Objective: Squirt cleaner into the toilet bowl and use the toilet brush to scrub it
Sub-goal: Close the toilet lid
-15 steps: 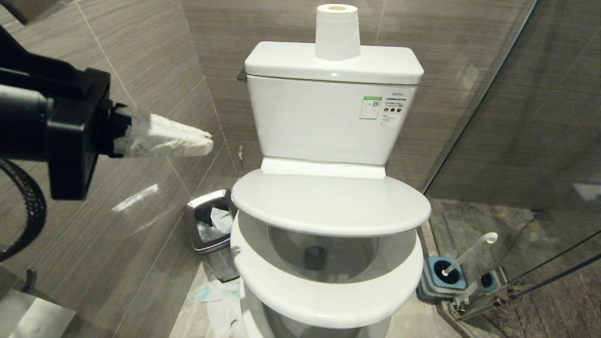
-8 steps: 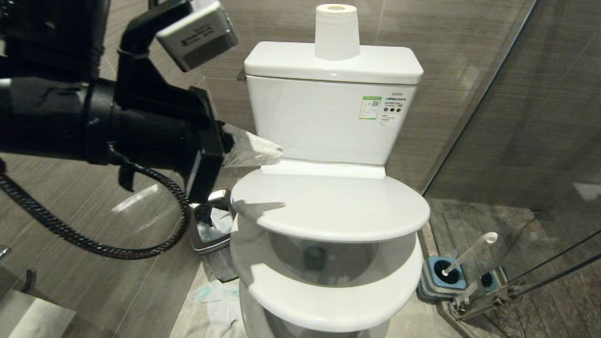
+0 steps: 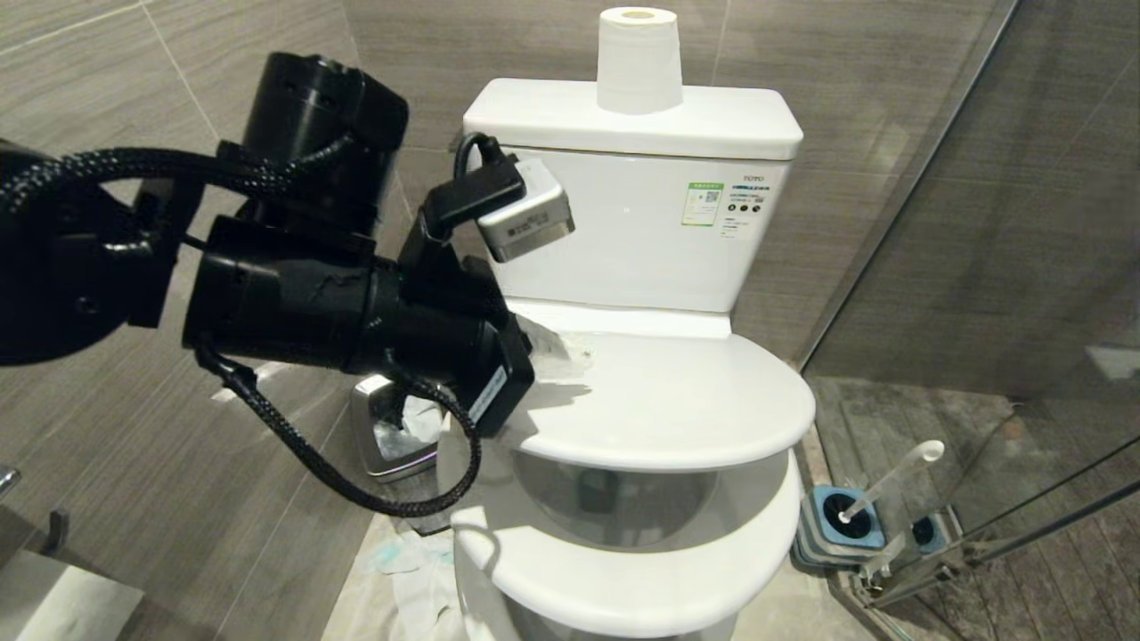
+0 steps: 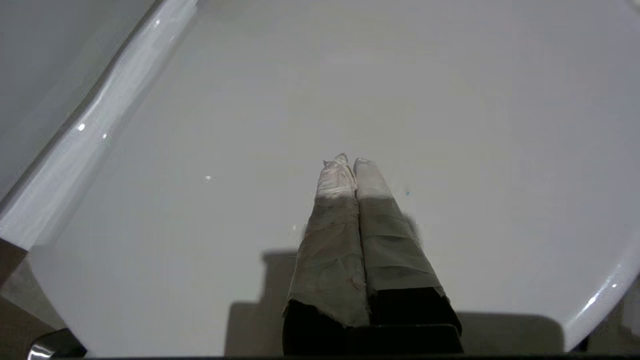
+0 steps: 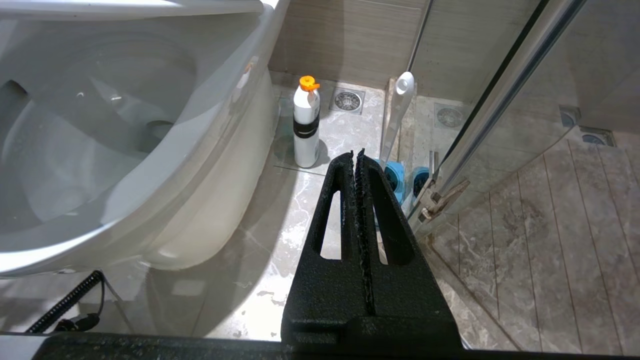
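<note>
The toilet bowl (image 3: 614, 503) (image 5: 100, 150) shows under a white lid (image 3: 695, 392) that hangs partly lowered over the seat (image 3: 623, 579). My left gripper (image 3: 570, 352) (image 4: 348, 161), its fingers wrapped in pale tape, is shut and empty. It lies at the lid's back left, on or just above its top face. The toilet brush (image 3: 893, 481) (image 5: 397, 115) leans in its grey-and-blue holder (image 3: 846, 527) on the floor to the right. A white cleaner bottle (image 5: 306, 130) with an orange cap stands beside the toilet base. My right gripper (image 5: 356, 152) hangs low by the toilet, shut and empty.
A steel waste bin (image 3: 387, 436) with tissue sits left of the toilet, under my left arm. A paper roll (image 3: 638, 58) stands on the tank (image 3: 623, 223). A glass shower door (image 3: 980, 267) and its hinge (image 5: 440, 197) close off the right side.
My left arm has swung right and down from beside the wall onto the lid's back left. The lid's front edge has sunk slightly. The right arm has kept still.
</note>
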Tool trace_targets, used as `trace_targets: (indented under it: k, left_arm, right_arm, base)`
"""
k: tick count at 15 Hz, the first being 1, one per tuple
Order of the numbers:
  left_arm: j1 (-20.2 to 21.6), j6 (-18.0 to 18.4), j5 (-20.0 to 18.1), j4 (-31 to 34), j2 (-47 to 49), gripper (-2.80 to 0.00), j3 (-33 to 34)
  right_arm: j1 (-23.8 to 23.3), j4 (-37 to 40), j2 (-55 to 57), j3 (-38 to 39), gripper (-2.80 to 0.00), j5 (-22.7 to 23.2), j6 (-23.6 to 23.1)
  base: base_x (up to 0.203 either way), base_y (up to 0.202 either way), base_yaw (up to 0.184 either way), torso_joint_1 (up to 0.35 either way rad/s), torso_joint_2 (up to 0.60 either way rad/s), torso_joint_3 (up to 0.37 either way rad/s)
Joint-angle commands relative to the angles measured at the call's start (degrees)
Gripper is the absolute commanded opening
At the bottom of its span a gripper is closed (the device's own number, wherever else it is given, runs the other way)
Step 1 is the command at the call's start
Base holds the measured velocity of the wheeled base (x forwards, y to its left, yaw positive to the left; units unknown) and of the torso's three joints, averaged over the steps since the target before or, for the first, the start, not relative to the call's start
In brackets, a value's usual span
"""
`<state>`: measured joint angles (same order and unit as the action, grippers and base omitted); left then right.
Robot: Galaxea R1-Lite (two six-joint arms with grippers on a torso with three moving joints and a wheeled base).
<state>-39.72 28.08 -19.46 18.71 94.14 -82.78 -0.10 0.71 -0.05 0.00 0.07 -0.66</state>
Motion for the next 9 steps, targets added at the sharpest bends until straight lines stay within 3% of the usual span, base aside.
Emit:
trace_targets:
  k: [1,9]
  left_arm:
    - [-0.33,0.28,0.12,-0.01,0.51,-2.80,3.29]
    - [-2.55,1.00,0.70,-4.10,0.31,-2.80,13.67]
  right_arm:
    - [0.01,0.00,0.05,0.00,-2.80,0.02,-0.04]
    - [0.01,0.00,0.05,0.00,-2.80,0.02,-0.04]
  base:
    - [0.000,0.000,0.000,0.000,0.00,0.000]
    - [0.000,0.000,0.000,0.000,0.00,0.000]
